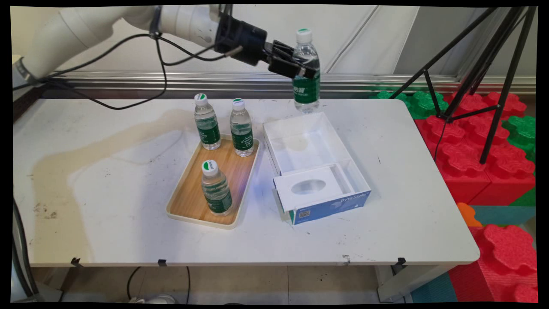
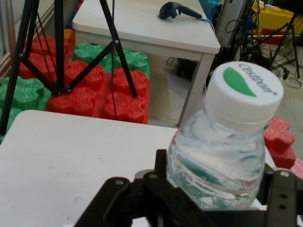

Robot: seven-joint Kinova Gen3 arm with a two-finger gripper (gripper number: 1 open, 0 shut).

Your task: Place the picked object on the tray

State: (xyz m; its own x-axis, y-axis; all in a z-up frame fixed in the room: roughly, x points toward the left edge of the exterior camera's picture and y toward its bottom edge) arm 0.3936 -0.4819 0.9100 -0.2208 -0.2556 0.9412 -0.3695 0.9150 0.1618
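The main view is looking down from above the near side of the worktop (image 1: 107,180), facing across it toward the wall, and taking in the whole surface from well back of the claw (image 1: 300,68). The hand view is riding on the claw (image 2: 213,208) and looking along it, very near the bottle (image 2: 227,146) between its fingers. Both views are sharing that bottle (image 1: 306,71), the worktop (image 2: 71,161) beneath the claw and the black tripod (image 1: 480,64) beyond the claw (image 2: 57,47).

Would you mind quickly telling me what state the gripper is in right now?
Gripper: shut on a water bottle, held upright in the air above the far end of the open white box.
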